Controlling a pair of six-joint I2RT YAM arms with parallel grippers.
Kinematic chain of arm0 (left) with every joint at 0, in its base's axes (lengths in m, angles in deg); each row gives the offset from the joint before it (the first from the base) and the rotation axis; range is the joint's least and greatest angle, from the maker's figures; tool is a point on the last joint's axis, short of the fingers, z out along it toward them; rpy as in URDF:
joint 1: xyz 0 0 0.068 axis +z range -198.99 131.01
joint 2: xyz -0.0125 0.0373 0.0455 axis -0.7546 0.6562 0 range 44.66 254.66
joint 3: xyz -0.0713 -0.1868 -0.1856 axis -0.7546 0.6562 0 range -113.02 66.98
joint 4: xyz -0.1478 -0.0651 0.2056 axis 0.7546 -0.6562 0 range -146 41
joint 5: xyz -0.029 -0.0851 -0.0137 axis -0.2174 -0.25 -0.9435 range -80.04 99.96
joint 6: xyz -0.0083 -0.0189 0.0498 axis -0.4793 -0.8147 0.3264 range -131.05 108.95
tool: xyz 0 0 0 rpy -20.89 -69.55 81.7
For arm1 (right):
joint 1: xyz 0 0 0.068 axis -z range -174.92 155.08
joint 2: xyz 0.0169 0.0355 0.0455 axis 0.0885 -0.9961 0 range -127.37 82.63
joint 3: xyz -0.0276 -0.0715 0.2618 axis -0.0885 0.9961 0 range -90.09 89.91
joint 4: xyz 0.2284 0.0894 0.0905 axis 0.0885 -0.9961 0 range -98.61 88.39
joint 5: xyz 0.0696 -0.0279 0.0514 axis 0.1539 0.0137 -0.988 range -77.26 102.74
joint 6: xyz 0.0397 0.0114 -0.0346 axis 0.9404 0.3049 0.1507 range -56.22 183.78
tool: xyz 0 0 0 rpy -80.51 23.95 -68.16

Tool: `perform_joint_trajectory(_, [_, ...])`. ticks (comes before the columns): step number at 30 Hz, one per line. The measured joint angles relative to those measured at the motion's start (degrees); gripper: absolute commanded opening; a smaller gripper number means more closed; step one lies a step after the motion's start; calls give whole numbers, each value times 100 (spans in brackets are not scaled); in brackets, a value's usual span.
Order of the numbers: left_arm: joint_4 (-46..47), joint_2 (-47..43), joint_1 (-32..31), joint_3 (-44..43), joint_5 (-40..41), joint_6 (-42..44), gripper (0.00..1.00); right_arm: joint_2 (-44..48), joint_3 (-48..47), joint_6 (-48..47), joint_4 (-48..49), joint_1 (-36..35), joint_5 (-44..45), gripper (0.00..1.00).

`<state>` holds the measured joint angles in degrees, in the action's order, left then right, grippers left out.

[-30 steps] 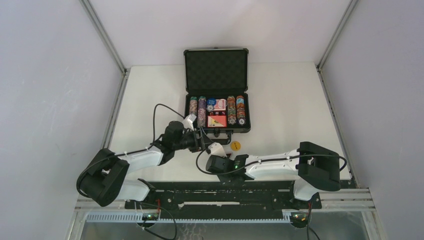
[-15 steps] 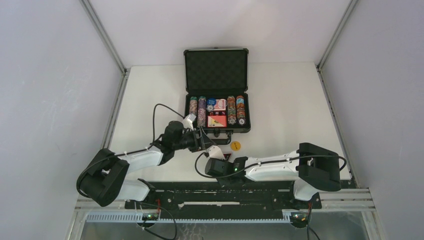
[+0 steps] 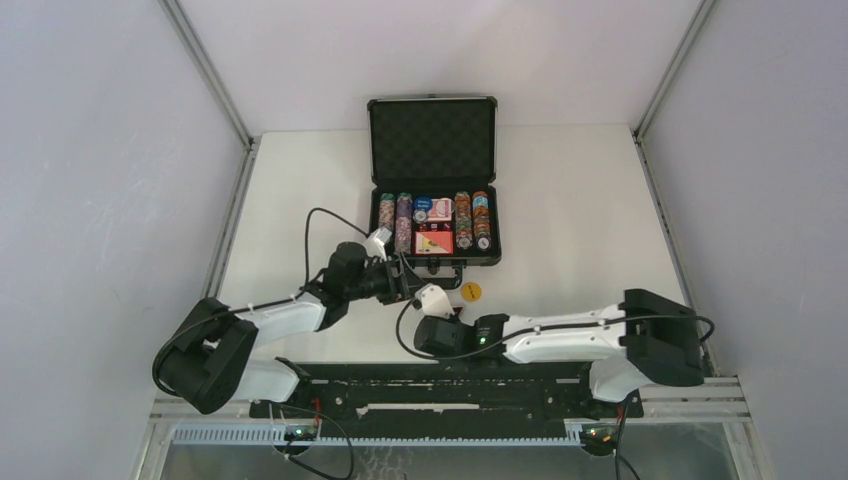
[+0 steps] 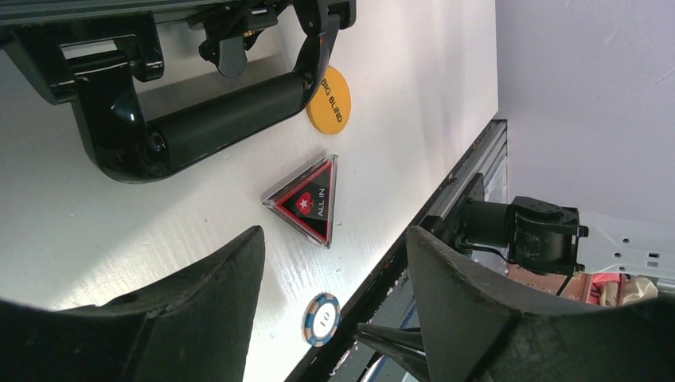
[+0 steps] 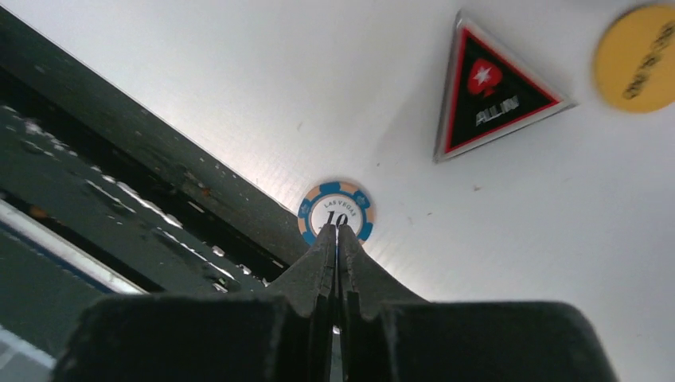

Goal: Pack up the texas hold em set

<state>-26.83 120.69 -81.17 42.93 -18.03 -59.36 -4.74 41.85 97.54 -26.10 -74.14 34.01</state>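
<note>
The left gripper (image 4: 334,239) hangs spread wide and holding nothing, just in front of the handle (image 4: 215,119) of the case (image 3: 432,140). That case lies open at the middle back of the table (image 3: 560,200), its tray mostly filled: rows of chips (image 3: 403,222) either side of red card boxes (image 3: 434,240). Not yet packed, near the table's front edge, are a blue chip (image 5: 336,211), an All In triangle (image 4: 306,199) and a yellow Big Blind button (image 4: 329,99). The right gripper (image 5: 335,232) is pinched tight on nothing, its tips at the blue chip's edge. I'd say it's nearly done: three loose pieces, then shutting the case.
</note>
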Motion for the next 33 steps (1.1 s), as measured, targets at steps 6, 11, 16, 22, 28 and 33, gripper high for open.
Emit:
perform_joint_trajectory(6, [4, -120, 17, 90, 46, -28, 71, 577, -4, -247, 90, 44, 352, 67])
perform_joint_trajectory(11, [9, -181, 138, 157, 111, -81, 73, 363, 7, -479, 144, 173, 240, 70])
perform_joint_trajectory(16, [0, -203, 337, 302, 245, -162, 74, 131, 79, -654, 254, 186, 35, 69])
perform_joint_trajectory(22, [7, -223, 378, 326, 293, -188, 74, 15, 247, -835, 549, 225, -302, 71])
perform_joint_trajectory(28, [9, -221, 378, 326, 291, -227, 74, 9, 468, -1045, 748, 269, -656, 70])
perform_joint_trajectory(33, [11, -210, 378, 326, 291, -229, 74, -39, 479, -1163, 855, 271, -778, 67])
